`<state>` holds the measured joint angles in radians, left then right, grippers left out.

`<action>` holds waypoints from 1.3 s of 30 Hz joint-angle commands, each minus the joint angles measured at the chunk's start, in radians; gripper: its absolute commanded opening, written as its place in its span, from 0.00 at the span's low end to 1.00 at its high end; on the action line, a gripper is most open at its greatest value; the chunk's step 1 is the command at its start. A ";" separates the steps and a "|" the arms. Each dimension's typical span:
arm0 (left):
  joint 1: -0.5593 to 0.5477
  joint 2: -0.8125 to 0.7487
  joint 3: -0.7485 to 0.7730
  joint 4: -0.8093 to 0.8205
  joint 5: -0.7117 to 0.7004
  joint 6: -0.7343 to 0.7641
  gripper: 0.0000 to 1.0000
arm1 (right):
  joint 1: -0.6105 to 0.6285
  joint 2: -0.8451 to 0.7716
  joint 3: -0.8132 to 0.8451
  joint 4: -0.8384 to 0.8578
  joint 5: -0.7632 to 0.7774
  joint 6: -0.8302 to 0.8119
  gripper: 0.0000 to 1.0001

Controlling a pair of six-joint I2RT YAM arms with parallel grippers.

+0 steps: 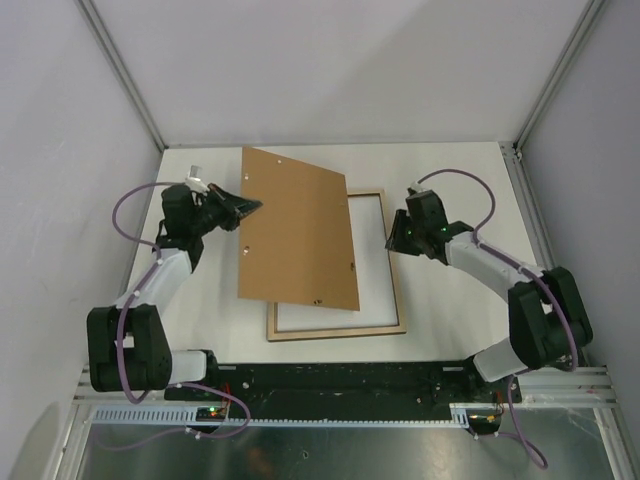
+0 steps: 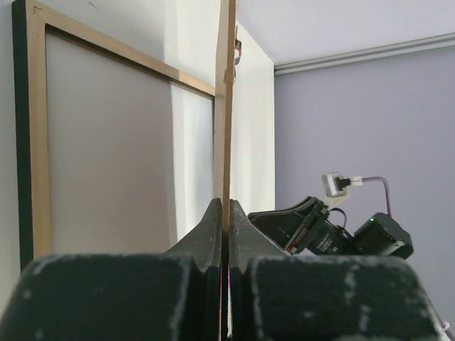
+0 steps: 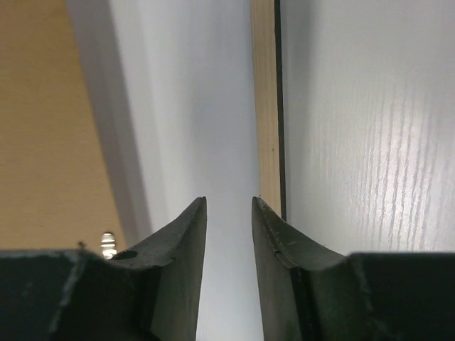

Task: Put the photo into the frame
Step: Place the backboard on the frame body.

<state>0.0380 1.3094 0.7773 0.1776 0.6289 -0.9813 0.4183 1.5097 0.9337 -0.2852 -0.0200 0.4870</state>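
1. Nearest us, the bases of both arms sit on a black rail point(image 1: 340, 378) along the near edge of the white table point(image 1: 450, 180).
2. Just beyond the rail, the frame point(image 1: 335, 332) lies flat in the middle of the table with its light wood back facing up. A white surface fills its opening. We cannot tell whether that is the photo lying face down.
3. A plain brown backing board point(image 1: 300, 235) hangs tilted over the left part of the frame, hiding the frame's left rail from above. The left wrist view shows it edge-on, standing away from the frame. We cannot tell whether its right edge rests on the frame.
4. The left gripper point(image 1: 250, 207) reaches in from the left and is clenched on the board's left edge, toward the far end. In its own wrist view the thin board runs straight out from between the pressed-together fingers point(image 2: 210, 227).
5. On the right, the right gripper point(image 1: 392, 240) hovers at the frame's right rail with its jaws parted and nothing between them. Its wrist view shows the wood rail with its black edge running just ahead of the right fingertip point(image 3: 274, 238).
6. Farthest off, the board's far left corner comes close to the table's far edge, below the pale grey walls point(image 1: 330, 60).
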 commanded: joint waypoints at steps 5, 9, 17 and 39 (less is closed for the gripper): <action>-0.094 -0.063 -0.075 0.218 -0.074 -0.149 0.00 | -0.096 -0.080 0.044 -0.081 0.062 0.051 0.21; -0.143 -0.034 -0.101 0.282 -0.112 -0.179 0.00 | -0.120 -0.070 0.013 -0.084 0.061 0.043 0.15; -0.215 0.019 -0.136 0.386 -0.172 -0.228 0.00 | -0.162 -0.056 -0.074 -0.052 0.033 0.019 0.09; -0.267 0.127 -0.228 0.588 -0.225 -0.272 0.00 | -0.086 0.008 -0.142 0.017 -0.008 0.033 0.06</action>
<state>-0.2218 1.4239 0.5510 0.6197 0.3950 -1.2041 0.3183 1.5074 0.7963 -0.3042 -0.0265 0.5198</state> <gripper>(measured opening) 0.020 0.061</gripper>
